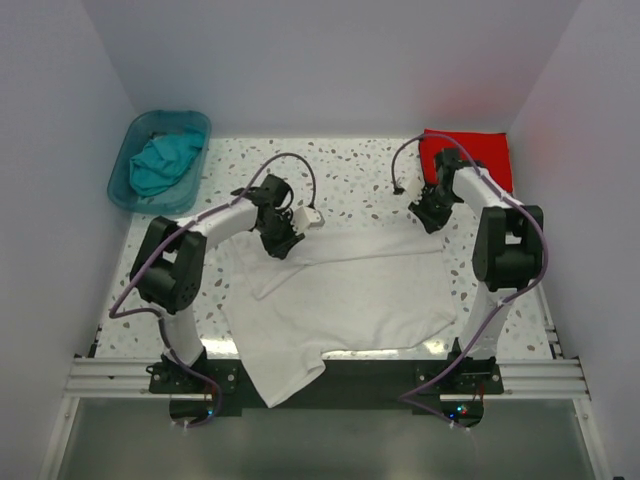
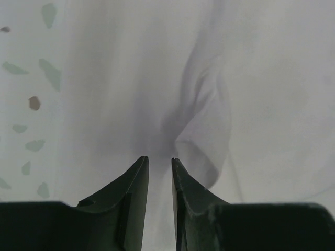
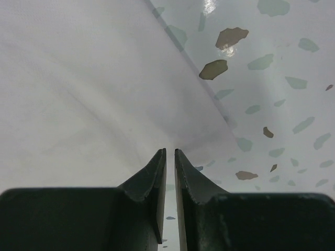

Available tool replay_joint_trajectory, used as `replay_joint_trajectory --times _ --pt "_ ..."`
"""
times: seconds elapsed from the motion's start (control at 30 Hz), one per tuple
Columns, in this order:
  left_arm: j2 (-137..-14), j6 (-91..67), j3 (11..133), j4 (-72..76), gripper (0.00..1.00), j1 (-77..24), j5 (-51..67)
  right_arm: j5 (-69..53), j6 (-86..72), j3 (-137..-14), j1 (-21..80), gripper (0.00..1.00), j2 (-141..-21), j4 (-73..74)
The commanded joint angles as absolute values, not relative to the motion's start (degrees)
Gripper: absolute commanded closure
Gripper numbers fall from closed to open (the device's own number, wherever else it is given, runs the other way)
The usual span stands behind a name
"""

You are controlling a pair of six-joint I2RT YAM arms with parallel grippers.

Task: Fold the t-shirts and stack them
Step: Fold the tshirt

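Because the left fingers (image 2: 137, 193) are part open and the right fingers (image 3: 154, 183) are shut near the far edge of the white t-shirt (image 1: 340, 295), which lies spread on the bench (image 1: 350, 175), we judge that the thin cloth may slip from one grip and skew the fold.

white t-shirt (image 1: 345, 295) spread centrally, tub (image 1: 125, 180) far left, red t-shirt (image 1: 470, 150) far right, bare tabletop (image 1: 350, 170) between
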State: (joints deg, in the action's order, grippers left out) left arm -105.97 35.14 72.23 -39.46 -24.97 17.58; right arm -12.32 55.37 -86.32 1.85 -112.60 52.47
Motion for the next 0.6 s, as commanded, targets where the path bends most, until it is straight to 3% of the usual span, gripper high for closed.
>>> replay_joint_trajectory --times 0.0,0.2,0.33,0.57 --pt "-104.42 36.91 70.49 -39.36 0.71 -29.95 18.45 -9.85 52.21 -85.87 1.93 0.84 -112.76 53.35" --pt "-99.06 43.23 70.22 -46.83 0.7 -36.99 26.44 -9.14 53.08 -85.08 2.02 0.85 -111.71 54.05" --pt "-95.02 45.61 71.63 -50.09 0.69 -36.57 28.21 -9.4 53.09 -85.25 2.02 0.85 -110.66 54.49" --pt "-94.48 36.58 73.57 -46.59 0.71 -18.67 26.04 -8.97 48.96 -85.52 4.21 0.84 -109.69 54.23"
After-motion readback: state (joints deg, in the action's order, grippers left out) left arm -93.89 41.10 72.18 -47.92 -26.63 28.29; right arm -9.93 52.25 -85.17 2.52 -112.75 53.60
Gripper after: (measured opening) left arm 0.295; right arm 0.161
